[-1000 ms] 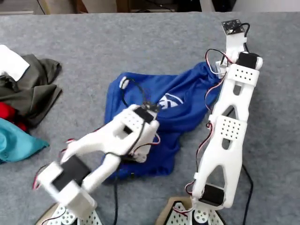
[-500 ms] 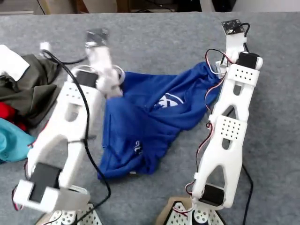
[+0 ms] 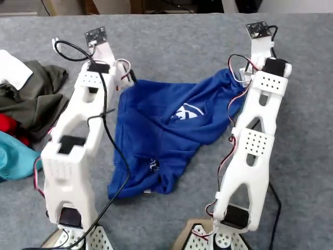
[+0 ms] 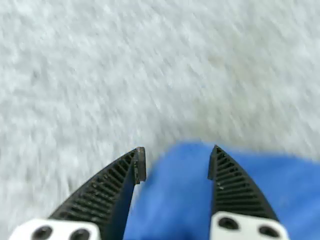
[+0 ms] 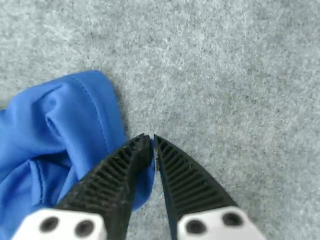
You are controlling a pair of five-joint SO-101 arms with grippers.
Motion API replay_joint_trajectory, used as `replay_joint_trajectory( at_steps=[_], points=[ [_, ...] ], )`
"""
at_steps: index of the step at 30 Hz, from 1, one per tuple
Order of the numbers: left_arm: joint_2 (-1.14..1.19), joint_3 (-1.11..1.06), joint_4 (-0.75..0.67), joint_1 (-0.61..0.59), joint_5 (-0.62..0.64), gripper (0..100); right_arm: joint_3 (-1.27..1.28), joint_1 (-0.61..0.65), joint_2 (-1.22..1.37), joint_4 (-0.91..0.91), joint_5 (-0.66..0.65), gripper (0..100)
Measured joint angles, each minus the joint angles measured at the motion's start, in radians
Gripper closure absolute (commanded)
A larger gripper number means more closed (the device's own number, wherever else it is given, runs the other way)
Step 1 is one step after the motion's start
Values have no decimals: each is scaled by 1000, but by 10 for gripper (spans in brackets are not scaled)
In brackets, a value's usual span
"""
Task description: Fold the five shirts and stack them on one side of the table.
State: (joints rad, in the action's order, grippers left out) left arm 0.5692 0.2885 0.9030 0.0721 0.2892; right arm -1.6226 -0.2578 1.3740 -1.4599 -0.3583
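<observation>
A blue shirt (image 3: 161, 135) with a white print lies crumpled on the grey table (image 3: 171, 41). My left gripper (image 3: 126, 79) is at the shirt's far left corner. In the left wrist view it (image 4: 177, 157) stands open, with the edge of the blue cloth (image 4: 195, 200) lying between its fingers. My right gripper (image 3: 240, 74) is at the far right corner. In the right wrist view it (image 5: 151, 142) is shut, pinching the hem of the blue shirt (image 5: 65, 130) just above the table.
A pile of other shirts lies at the table's left edge: dark olive (image 3: 39, 99), white (image 3: 13, 67), red (image 3: 10, 125) and teal (image 3: 18, 156). Bare grey table stretches beyond the blue shirt and to the right of the right arm.
My left arm has swung from over the shirt's near middle out to its far left corner. The shirt's near part now lies uncovered. The right arm has not moved.
</observation>
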Motion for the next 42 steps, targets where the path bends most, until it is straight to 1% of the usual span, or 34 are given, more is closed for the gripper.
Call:
replay_joint_trajectory(
  at_steps=[3,7,13,17,22,26,31,35,39,40,42],
  points=[
    [186,219,84,-6,14,786,0,0,0,0,0,994],
    [419,566,222,-6,84,787,0,0,0,0,0,994],
    [686,1063,503,20,106,785,0,0,0,0,0,994],
    [767,1287,718,57,106,785,0,0,0,0,0,994],
    [763,1321,830,54,69,785,0,0,0,0,0,994],
    [690,1274,844,55,58,785,0,0,0,0,0,994],
    [632,1131,842,86,61,790,0,0,0,0,0,994],
    [629,1011,764,121,58,791,0,0,0,0,0,994],
    [634,1010,704,124,81,797,0,0,0,0,0,994],
    [637,1016,697,124,103,818,0,0,0,0,0,994],
    [638,1020,677,126,150,895,0,0,0,0,0,994]
  ],
)
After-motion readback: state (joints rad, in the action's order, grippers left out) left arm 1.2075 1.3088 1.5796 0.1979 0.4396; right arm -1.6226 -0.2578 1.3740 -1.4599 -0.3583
